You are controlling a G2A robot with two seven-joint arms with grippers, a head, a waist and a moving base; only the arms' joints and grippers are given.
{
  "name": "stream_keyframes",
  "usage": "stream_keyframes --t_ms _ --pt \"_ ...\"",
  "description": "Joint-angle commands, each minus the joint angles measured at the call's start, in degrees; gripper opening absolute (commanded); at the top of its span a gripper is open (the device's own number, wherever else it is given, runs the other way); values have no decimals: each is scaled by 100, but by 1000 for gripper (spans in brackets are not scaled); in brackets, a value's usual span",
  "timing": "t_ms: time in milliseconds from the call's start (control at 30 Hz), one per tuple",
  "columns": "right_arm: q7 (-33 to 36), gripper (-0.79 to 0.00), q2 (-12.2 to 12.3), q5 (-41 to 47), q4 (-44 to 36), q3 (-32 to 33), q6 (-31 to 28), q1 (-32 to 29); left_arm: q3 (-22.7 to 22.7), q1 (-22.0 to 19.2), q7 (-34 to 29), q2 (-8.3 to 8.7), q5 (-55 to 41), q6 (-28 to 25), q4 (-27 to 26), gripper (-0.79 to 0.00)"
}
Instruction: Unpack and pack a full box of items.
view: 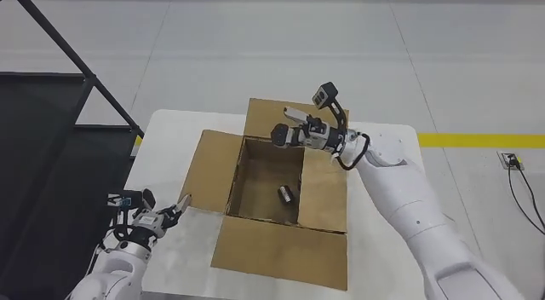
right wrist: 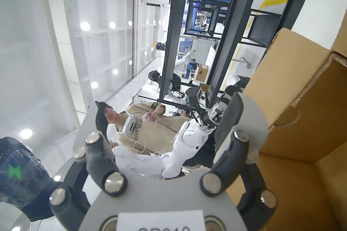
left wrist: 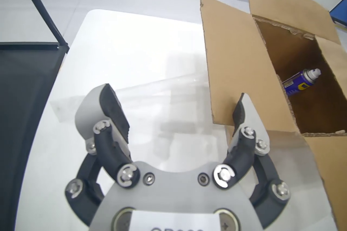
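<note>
One spray can (left wrist: 299, 81) is left in the box (left wrist: 238, 61); left gripper (left wrist: 175, 96) and right gripper (right wrist: 168, 104) are open, empty; can should be spanned squarely.

A brown cardboard box (view: 279, 253) is sitting on the white counter (view: 174, 134) with its flaps spread open. Inside, a blue spray can (view: 285, 194) with a white cap is lying on its side.

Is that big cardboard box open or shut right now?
Open. The box has its flaps folded back, and the top view looks straight to its floor, where one spray can lies on its side.
</note>
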Motion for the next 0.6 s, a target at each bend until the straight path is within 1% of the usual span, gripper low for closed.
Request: stream_keyframes --t_ms 0,167,267,567 --pt "-7 0 66 -17 -128 144 47 -104 5 -44 -26 1 51 1 101 0" --pt "-16 0 204 -65 -455 438 171 -352 16 -140 -77 7 198 -39 278 0" --pt "3 0 272 -85 -663 586 220 -494 27 -139 -11 7 309 -41 274 0" --pt "5 0 426 -166 -1223 914 321 -873 -324 181 189 18 149 -97 -357 0"
